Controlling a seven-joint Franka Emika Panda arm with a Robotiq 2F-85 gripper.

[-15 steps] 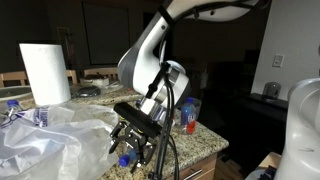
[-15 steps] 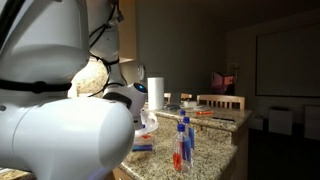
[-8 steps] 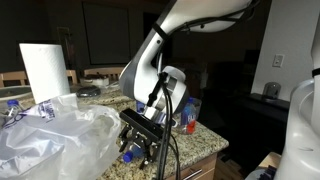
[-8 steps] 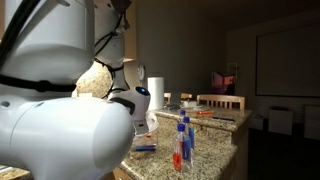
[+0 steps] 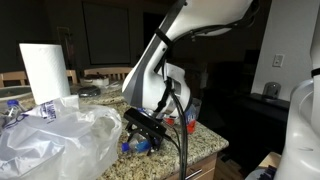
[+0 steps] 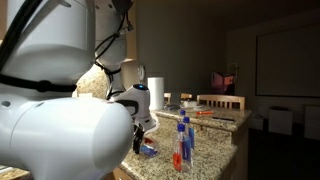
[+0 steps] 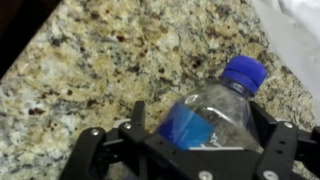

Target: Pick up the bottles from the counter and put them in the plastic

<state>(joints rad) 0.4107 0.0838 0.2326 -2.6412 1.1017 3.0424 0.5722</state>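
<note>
A clear bottle (image 7: 205, 118) with a blue cap and blue label lies on its side on the granite counter (image 7: 90, 60). My gripper (image 7: 200, 116) stands open astride it, one finger (image 7: 137, 113) on each side of the body. In both exterior views the gripper (image 5: 148, 134) (image 6: 141, 136) is low over this lying bottle (image 5: 133, 146) (image 6: 149, 150). More bottles (image 5: 188, 115) (image 6: 182, 142) stand upright near the counter's edge. The crinkled plastic bag (image 5: 55, 140) is heaped beside the gripper, and another bottle (image 5: 12, 108) shows at its far side.
A tall white paper towel roll (image 5: 45, 72) (image 6: 155, 92) stands at the back of the counter. The counter's front edge (image 5: 205, 150) lies close to the gripper. A table with chairs (image 6: 215, 103) is beyond the counter.
The gripper has come down and shifted sideways over the lying bottle, staying open. The near side of the plastic bag has puffed up higher than a second ago.
</note>
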